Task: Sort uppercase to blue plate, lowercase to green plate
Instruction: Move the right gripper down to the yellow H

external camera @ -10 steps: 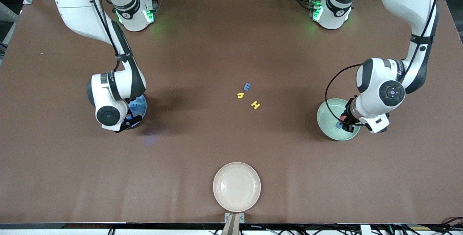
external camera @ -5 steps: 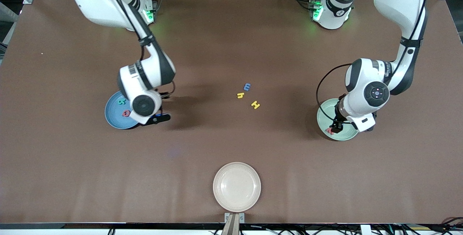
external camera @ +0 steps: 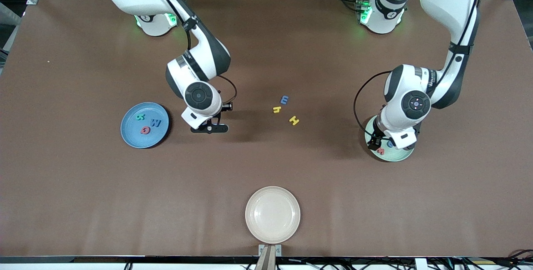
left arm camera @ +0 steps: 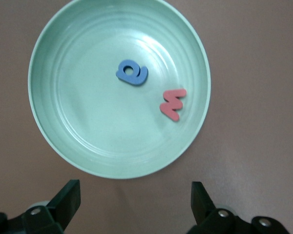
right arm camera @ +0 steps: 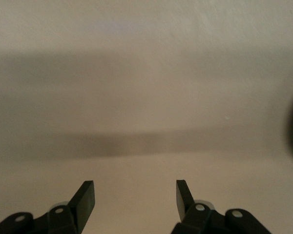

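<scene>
Left gripper [left arm camera: 132, 204] hangs over the green plate [left arm camera: 49, 126], jaws spread wide and empty — the blue round-bowled letter [left arm camera: 132, 73] and red m [left arm camera: 172, 104] lie in the plate below, apart from each other and clear of the jaws. Right gripper [right arm camera: 135, 195] is over bare counter [external camera: 83, 199] between the blue plate [external camera: 129, 137] and the loose letters, jaws parted and holding nothing; only brown surface shows between them.

Blue plate, at the right arm's end of the counter, carries three capitals: teal-green R [external camera: 140, 117], blue W [external camera: 155, 123], red Q [external camera: 145, 130]. Green plate sits at the left arm's end, partly under the left wrist.

Three letters remain loose mid-counter, well apart from both grippers: blue m [external camera: 284, 100], small yellow h [external camera: 277, 109] just nearer the front camera than it, and yellow H [external camera: 294, 120] nearer still, a little toward the left arm's end.

Step in hand, as I judge it: both arms between drops, headed for the next pick. Next move calls for the right gripper to centre over the yellow H and come down on it alone — the h sits near, so a mixed grab is the risk. The left gripper would take the m or h for the green plate.

A cream plate [external camera: 272, 214] stands at the near edge, unused.
</scene>
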Robot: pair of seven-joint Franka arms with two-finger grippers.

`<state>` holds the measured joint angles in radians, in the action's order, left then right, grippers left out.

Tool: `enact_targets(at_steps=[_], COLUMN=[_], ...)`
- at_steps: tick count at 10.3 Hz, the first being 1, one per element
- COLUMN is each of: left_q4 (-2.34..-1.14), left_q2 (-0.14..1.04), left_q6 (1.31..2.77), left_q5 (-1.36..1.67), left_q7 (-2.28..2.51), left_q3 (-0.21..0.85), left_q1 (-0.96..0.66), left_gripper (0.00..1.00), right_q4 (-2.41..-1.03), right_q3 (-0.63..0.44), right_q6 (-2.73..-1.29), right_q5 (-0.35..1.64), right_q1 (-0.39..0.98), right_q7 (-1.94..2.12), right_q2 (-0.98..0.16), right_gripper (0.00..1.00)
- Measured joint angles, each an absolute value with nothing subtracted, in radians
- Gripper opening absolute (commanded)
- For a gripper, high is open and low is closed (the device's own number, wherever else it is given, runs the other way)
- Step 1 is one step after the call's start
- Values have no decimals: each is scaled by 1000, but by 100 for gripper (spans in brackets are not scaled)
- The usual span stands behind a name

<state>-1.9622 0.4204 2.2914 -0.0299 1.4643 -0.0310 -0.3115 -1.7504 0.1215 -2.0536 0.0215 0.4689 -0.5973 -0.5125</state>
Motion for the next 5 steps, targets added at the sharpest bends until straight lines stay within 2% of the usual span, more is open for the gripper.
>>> enact_targets(at_steps=[3,5], left_q4=[-1955,-1948], left_q2=[420,420], left_q6=[2291,2291], left_q5=[-30,-42], left_q7=[1464,1464], left_q3=[-31,-31], left_q1=[-340,-377], left_gripper=[100,100], right_q4=[-1751,-1753], right_q3=[197,223], right_q6=[-2219,-2317], right_q5=[20,20], right_q1=[494,559], right_q7=[-866,-1082], right_q2=[-513,-520], right_gripper=[75,75])
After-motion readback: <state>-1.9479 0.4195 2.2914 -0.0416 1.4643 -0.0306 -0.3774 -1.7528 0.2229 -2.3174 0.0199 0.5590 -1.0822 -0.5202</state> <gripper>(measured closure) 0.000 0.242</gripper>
